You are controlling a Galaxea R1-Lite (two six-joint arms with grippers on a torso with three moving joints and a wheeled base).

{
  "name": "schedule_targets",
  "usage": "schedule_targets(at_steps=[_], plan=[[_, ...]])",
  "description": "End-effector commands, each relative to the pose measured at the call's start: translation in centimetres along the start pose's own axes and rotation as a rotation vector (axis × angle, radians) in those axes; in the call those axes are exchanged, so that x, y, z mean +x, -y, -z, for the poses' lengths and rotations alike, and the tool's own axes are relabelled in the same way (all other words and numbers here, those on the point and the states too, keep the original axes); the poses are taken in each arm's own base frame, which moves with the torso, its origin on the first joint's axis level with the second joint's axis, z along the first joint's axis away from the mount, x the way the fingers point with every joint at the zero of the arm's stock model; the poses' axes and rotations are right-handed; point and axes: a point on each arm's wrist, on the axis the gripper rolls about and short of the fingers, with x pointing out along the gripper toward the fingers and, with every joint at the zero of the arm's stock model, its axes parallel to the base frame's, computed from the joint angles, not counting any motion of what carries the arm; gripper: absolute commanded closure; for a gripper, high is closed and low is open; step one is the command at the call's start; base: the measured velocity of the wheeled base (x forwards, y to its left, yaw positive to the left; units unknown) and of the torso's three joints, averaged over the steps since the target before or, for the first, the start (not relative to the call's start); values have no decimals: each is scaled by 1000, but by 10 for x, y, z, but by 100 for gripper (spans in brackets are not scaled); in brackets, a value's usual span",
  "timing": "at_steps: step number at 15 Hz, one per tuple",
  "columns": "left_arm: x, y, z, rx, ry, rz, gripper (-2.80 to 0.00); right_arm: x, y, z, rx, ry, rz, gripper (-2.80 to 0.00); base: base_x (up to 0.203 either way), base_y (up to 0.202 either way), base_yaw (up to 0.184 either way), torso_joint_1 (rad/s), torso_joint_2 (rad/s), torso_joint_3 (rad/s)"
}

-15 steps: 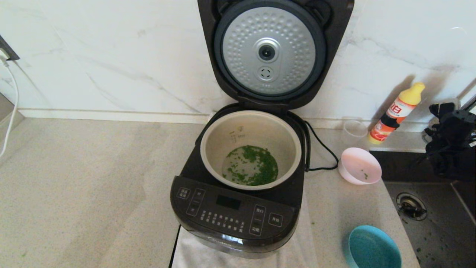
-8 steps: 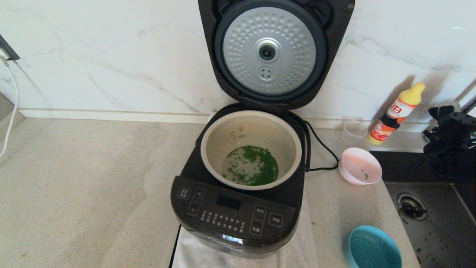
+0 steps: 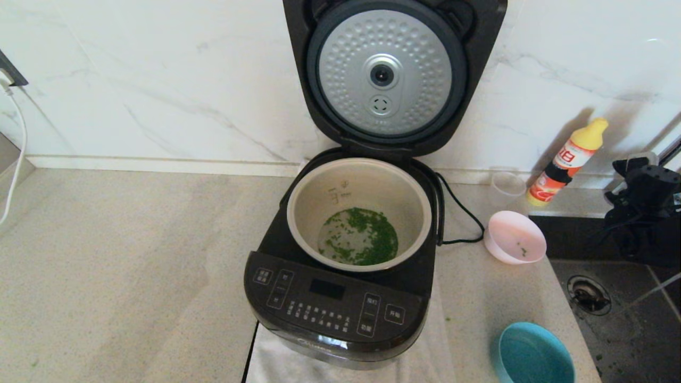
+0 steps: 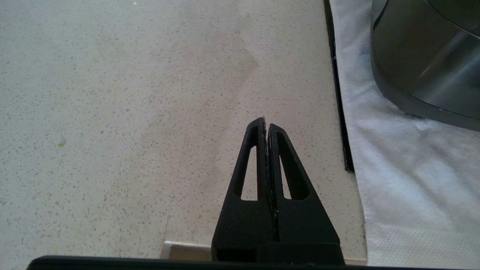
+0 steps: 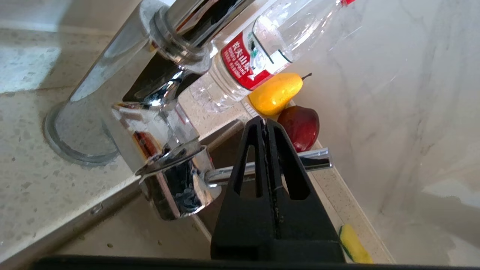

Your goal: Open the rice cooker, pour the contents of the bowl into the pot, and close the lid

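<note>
You had the lid (image 3: 385, 74) upright behind the pot (image 3: 359, 213), greens (image 3: 362, 243) inside, with your right gripper (image 3: 638, 175), jaws shut and empty, right of the cooker (image 3: 335, 303), farther than the left gripper (image 4: 265, 125), also shut.

Glossy black plastic rice cooker (image 3: 340, 298); dimpled silver metal lid (image 3: 385, 74); speckled stone counter (image 3: 133, 266).
</note>
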Motion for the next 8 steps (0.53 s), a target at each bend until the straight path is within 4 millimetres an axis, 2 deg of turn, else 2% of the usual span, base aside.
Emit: schedule_targets(at_steps=[1, 4, 8], plan=[[0, 0, 0, 0, -2, 0, 0, -2, 3, -6, 11, 8, 5, 0, 0, 0, 0, 0, 0, 0], [0, 0, 0, 0, -2, 0, 0, -11, 15, -27, 48, 41, 2, 0, 0, 0, 0, 0, 0, 0], [0, 0, 0, 0, -2, 0, 0, -44, 60, -69, 115, 90, -38, 0, 0, 0, 0, 0, 0, 0]])
